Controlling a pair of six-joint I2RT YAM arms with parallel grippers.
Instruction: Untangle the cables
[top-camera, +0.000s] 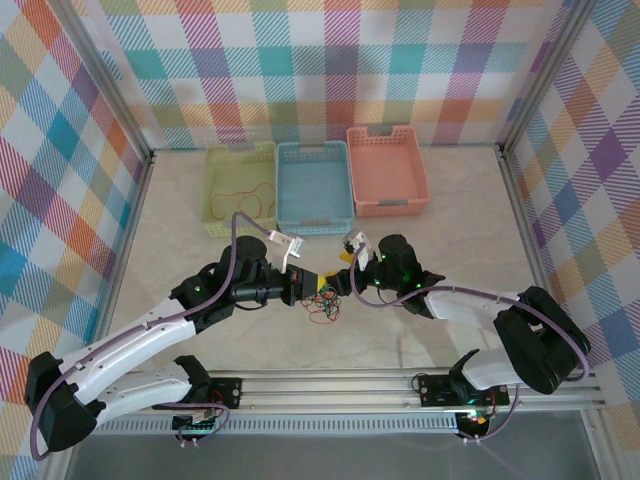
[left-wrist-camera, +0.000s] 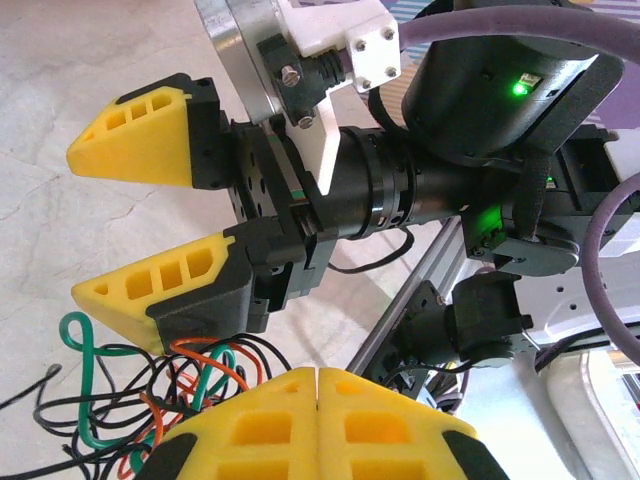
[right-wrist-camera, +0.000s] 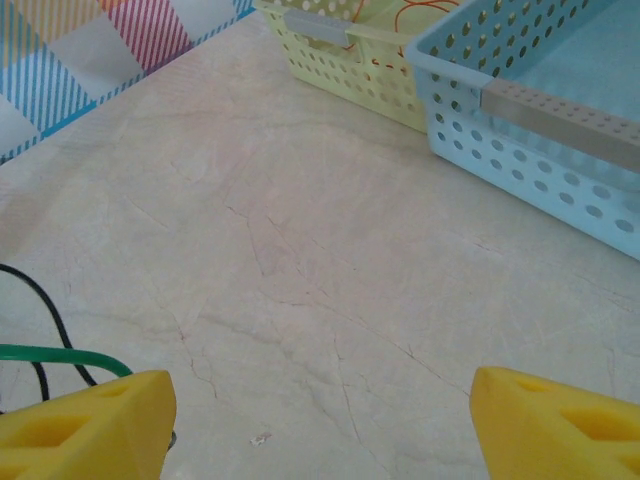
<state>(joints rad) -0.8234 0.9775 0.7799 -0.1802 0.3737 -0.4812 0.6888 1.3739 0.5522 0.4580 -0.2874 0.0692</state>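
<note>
The cables (top-camera: 322, 306) hang in a small tangle of black, orange-red and green wires above the table between the two arms. In the left wrist view the same cables (left-wrist-camera: 150, 385) sit just left of my left gripper (left-wrist-camera: 320, 400), whose yellow fingers are pressed together with nothing visible between the tips. My right gripper (left-wrist-camera: 75, 220) hovers open beside the tangle. From the right wrist, the open right gripper (right-wrist-camera: 320, 430) frames bare table, with a green cable (right-wrist-camera: 60, 355) and a black cable (right-wrist-camera: 45, 310) by its left finger. From above, the left gripper (top-camera: 312, 284) and the right gripper (top-camera: 342, 284) nearly meet.
Three baskets stand in a row at the back: a yellow-green basket (top-camera: 240, 188) holding an orange-red wire (top-camera: 252, 196), a blue basket (top-camera: 314, 185) and a pink basket (top-camera: 387, 170). The yellow-green basket (right-wrist-camera: 340, 60) and blue basket (right-wrist-camera: 530, 110) lie ahead of the right gripper.
</note>
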